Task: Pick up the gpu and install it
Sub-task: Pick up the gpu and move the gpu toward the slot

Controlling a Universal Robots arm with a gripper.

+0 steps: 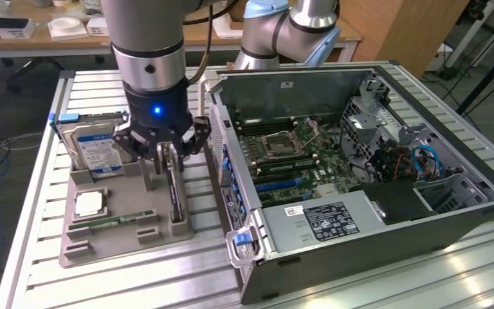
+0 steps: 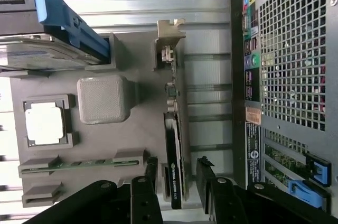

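Note:
The gpu [image 1: 177, 196] stands on edge in a slot of the grey holder tray [image 1: 114, 248], on the side nearest the computer case. In the wrist view the gpu [image 2: 174, 155] is a thin dark card, and its silver end bracket [image 2: 170, 44] is at the end far from me. My gripper [image 1: 172, 154] hangs just above the card's near end. The gripper [image 2: 178, 174] is open and the black fingers [image 2: 151, 174] straddle the card, with a small gap on each side. Nothing is held.
The tray also holds a hard drive [image 1: 97, 147] in a blue caddy, a processor chip [image 1: 88, 205] and a memory stick [image 1: 110, 222]. The open computer case [image 1: 359, 257] lies close beside the tray, its motherboard [image 1: 307, 158] exposed. A second arm [image 1: 282, 29] stands behind the case.

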